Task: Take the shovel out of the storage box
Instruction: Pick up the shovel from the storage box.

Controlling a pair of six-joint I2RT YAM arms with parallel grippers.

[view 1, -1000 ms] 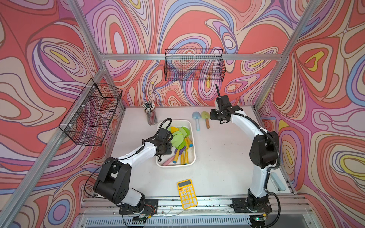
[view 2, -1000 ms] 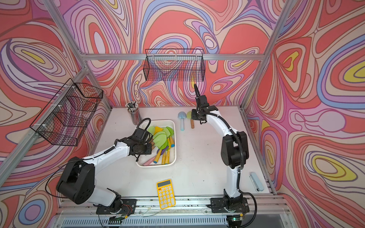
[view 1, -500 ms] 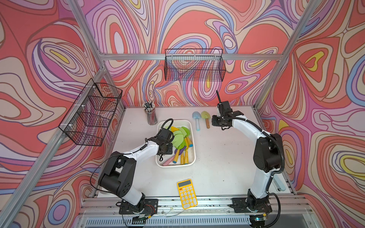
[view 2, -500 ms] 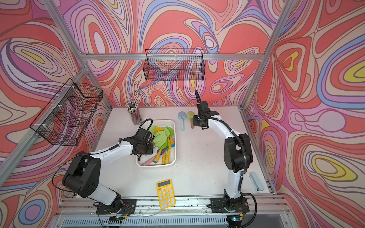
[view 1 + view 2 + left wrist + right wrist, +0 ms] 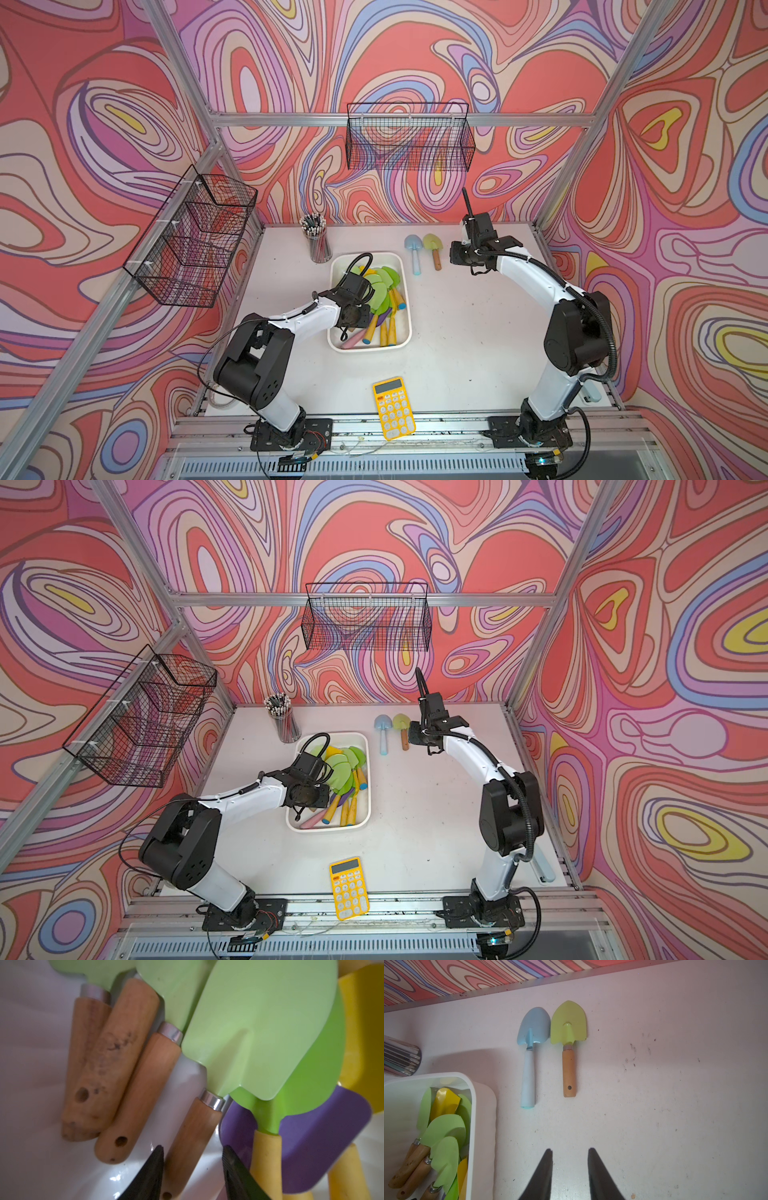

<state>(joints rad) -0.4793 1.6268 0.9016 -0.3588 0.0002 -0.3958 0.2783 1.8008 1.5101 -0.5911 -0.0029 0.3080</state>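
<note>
The white storage box (image 5: 409, 291) (image 5: 368, 771) stands mid-table with several shovels heaped in it, green, yellow and purple blades over wooden and yellow handles. My left gripper (image 5: 192, 1149) is down inside it, open, its jaws either side of the wooden handle (image 5: 195, 1132) of a light green shovel (image 5: 259, 1032). One finger touches the handle and the other stands apart. In both top views the left wrist (image 5: 353, 309) covers the fingers. My right gripper (image 5: 570, 1150) hangs open and empty over bare table, near a blue shovel (image 5: 532, 1028) and a green shovel (image 5: 568, 1022).
A cup of pencils (image 5: 318, 245) stands behind the box. A yellow calculator (image 5: 394, 407) lies at the front edge. Black wire baskets hang on the back wall (image 5: 409, 137) and the left wall (image 5: 195, 241). A pale blue object (image 5: 592, 392) lies at the right front.
The right gripper has drawn back a little from the two shovels on the table. The left arm's elbow has swung forward while its gripper stays in the box, jaws slightly narrower.
</note>
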